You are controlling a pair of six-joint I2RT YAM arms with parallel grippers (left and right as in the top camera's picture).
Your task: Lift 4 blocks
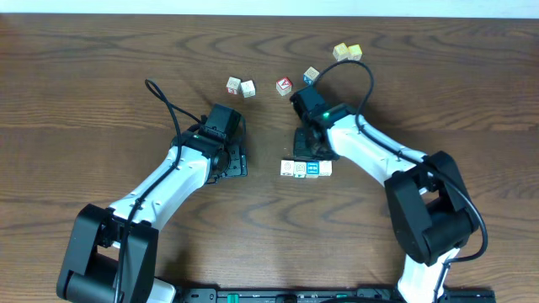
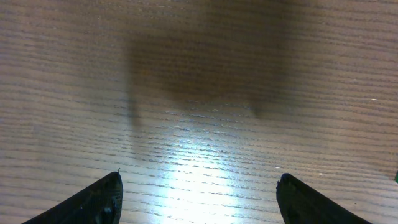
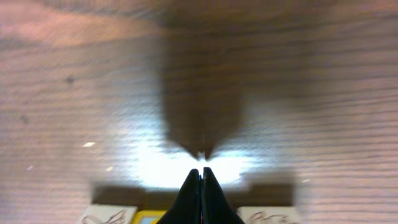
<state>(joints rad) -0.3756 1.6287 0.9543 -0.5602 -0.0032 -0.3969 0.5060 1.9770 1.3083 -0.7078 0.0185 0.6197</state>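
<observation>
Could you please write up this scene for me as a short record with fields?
Surface: wooden table
Task blocks: row of blocks, whitish with one blue, lying on the table
Right gripper: shut, empty, close beside the row
Left gripper: open, empty, over bare wood
Other cubes: yellow pair, red-faced cube, far side

No word, number or brand can be read. In the overhead view, the blocks [image 1: 306, 168] at about 5 o'clock from the middle have printed faces too small to make out. The red cube [image 1: 284, 86] at 12 o'clock bears a white mark, also illegible.
</observation>
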